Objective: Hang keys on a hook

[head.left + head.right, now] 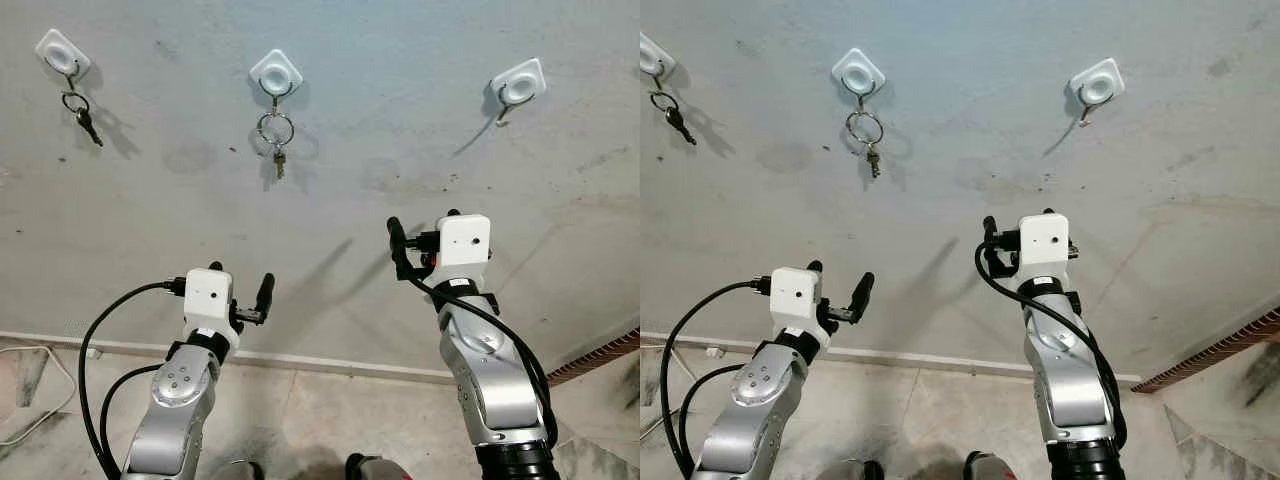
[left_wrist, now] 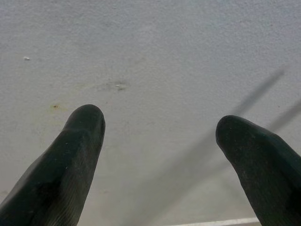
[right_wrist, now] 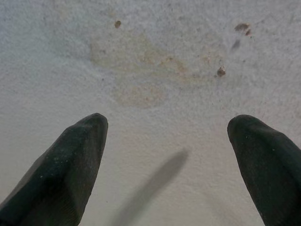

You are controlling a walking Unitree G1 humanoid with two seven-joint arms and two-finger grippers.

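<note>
Three white hooks are fixed to the grey wall. The left hook carries a ring with a dark key. A key ring with a small key hangs from the middle hook. The right hook is bare. My left gripper is raised low on the wall, below and left of the middle hook, open and holding nothing. My right gripper is higher, below and left of the right hook, open as well. In the wrist views, both grippers point at plain stained wall.
A pale baseboard runs along the foot of the wall above a tiled floor. A white cable lies on the floor at the left. A brick-coloured edge shows at the lower right.
</note>
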